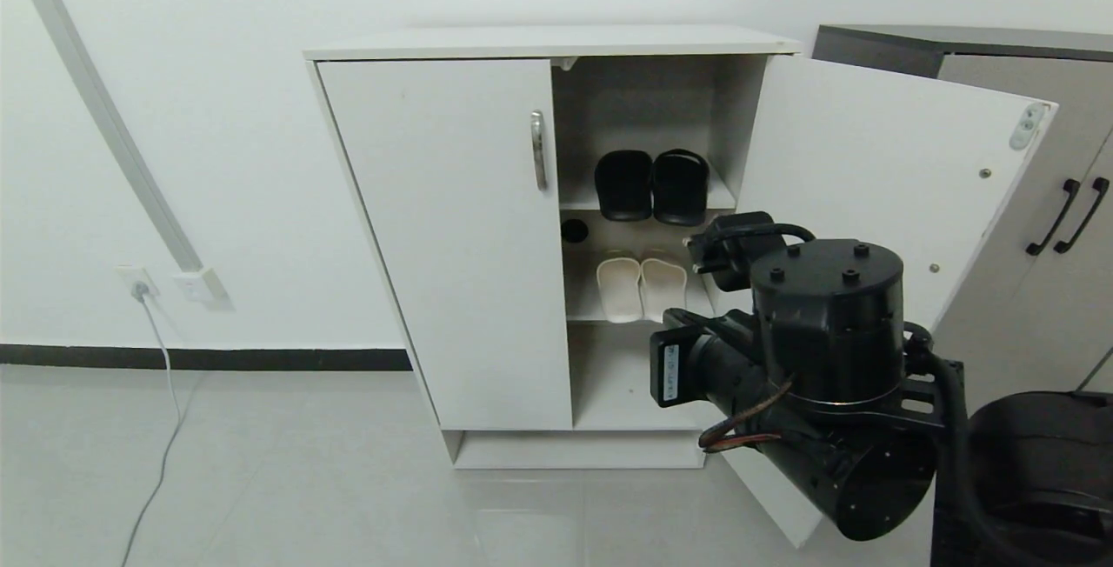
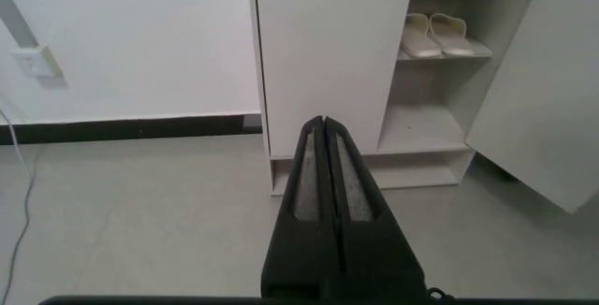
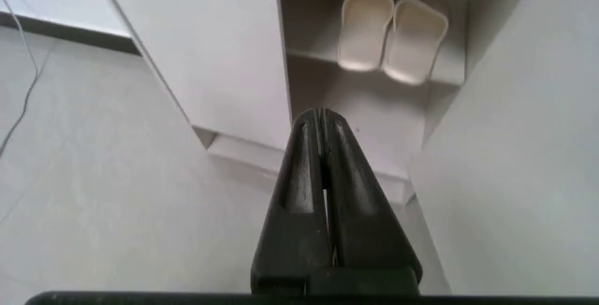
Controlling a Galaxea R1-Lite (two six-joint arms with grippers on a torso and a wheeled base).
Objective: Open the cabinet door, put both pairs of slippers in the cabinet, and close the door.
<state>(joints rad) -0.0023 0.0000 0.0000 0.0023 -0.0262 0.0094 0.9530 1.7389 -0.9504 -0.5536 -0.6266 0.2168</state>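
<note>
The white cabinet (image 1: 452, 236) has its left door closed and its right door (image 1: 878, 193) swung wide open. A black pair of slippers (image 1: 652, 186) sits on the upper shelf. Below it, a white pair of slippers (image 1: 641, 289) rests on the middle shelf, also seen as the white pair (image 2: 440, 36) and the white pair (image 3: 393, 32). My right gripper (image 3: 323, 123) is shut on nothing, low in front of the open compartment beside the open door. My left gripper (image 2: 323, 127) is shut and empty, back from the cabinet over the floor.
A grey cabinet (image 1: 1043, 202) with black handles stands just right of the open door. A wall socket with a hanging cable (image 1: 139, 293) is at the left. Bare tiled floor (image 1: 261, 480) spreads in front and to the left. The bottom shelf (image 1: 609, 376) holds nothing.
</note>
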